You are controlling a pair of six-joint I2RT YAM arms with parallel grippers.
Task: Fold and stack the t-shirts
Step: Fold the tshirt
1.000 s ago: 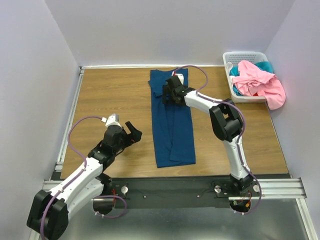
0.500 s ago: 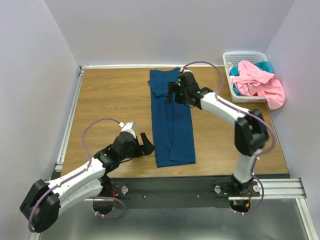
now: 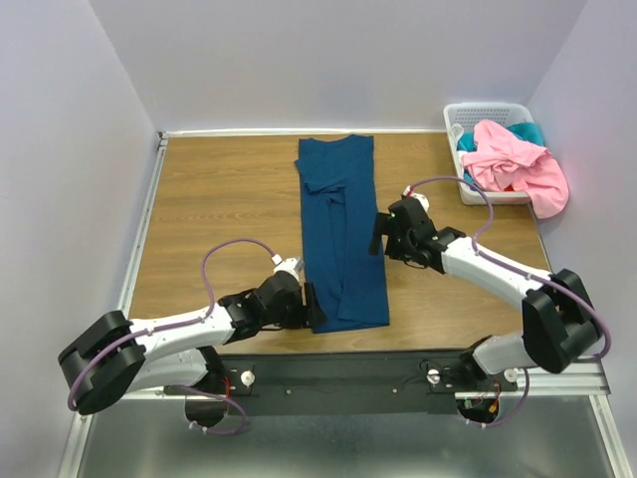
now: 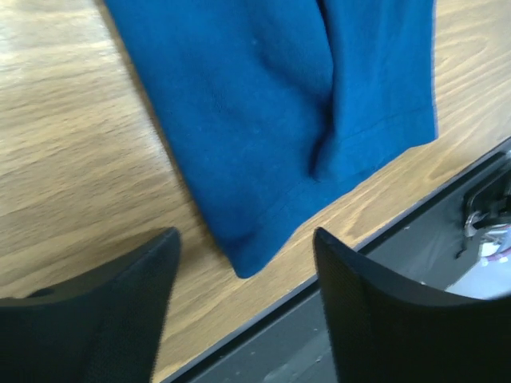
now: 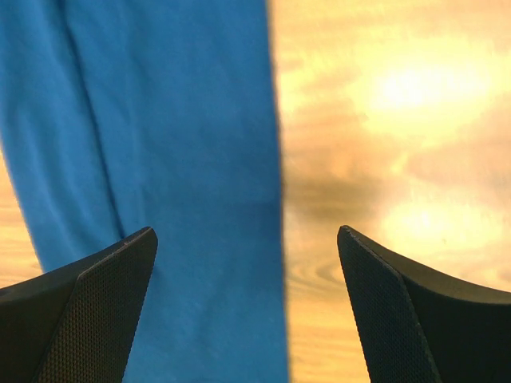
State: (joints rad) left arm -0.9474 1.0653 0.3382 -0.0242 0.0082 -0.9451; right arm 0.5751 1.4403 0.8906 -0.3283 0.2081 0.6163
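- Left arm lies low along the bench [image 3: 219, 199]; left pincer [image 3: 315, 306] spread at the near corner of the navy tee [image 3: 341, 229].
- Right arm angles inward; right pincer [image 3: 377, 233] spread over the tee's right edge.

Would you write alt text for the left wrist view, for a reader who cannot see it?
The near corner of a folded dark blue t-shirt lies flat on the wooden table, framed between the left tool's open black fingers. The table's dark front rail crosses the lower right.
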